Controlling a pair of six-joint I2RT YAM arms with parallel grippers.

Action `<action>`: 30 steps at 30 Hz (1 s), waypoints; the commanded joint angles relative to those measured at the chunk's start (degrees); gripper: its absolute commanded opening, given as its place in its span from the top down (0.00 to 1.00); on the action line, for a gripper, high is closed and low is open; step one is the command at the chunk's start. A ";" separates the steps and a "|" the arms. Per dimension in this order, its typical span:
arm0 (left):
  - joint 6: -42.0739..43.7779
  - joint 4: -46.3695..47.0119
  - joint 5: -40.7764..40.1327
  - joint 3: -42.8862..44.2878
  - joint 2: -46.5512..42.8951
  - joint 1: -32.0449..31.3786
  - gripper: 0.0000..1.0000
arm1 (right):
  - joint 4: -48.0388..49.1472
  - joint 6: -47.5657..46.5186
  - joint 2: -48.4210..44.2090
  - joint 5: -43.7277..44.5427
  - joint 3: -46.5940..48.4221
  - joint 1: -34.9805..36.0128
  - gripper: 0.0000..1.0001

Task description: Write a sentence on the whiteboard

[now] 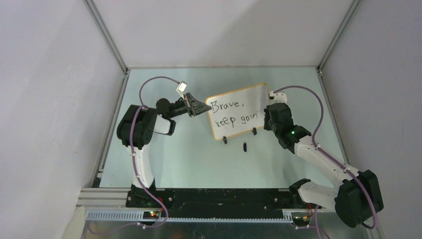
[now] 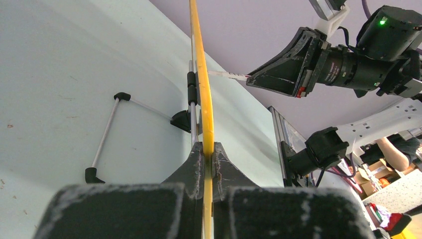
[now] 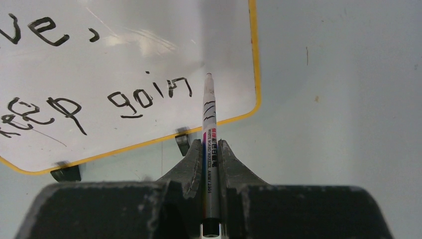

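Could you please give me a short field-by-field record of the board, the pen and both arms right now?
Whiteboard: standing tilted on the table
Sentence: "Brave, keep goin"
Left pincer: shut on the whiteboard's edge
Right pincer: shut on the marker
Marker tip: beside the final "n"; contact unclear
Small black object: on the table before the whiteboard

Small black object (image 1: pixel 245 146) (cap-like) lying on pale-green table (image 1: pixel 189 159).
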 commanded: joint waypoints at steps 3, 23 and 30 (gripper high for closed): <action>1.14 1.83 4.30 -0.54 -1.37 -0.69 1.00 | 1.44 0.55 0.52 -0.14 -0.01 -1.12 1.00; 1.14 1.83 4.38 -0.61 -1.53 -0.71 1.00 | 2.23 0.29 2.55 -3.85 0.70 -1.92 1.00; 1.26 1.83 4.40 -0.68 -1.53 -0.71 1.00 | 2.20 0.28 3.11 -3.68 0.98 -2.10 1.00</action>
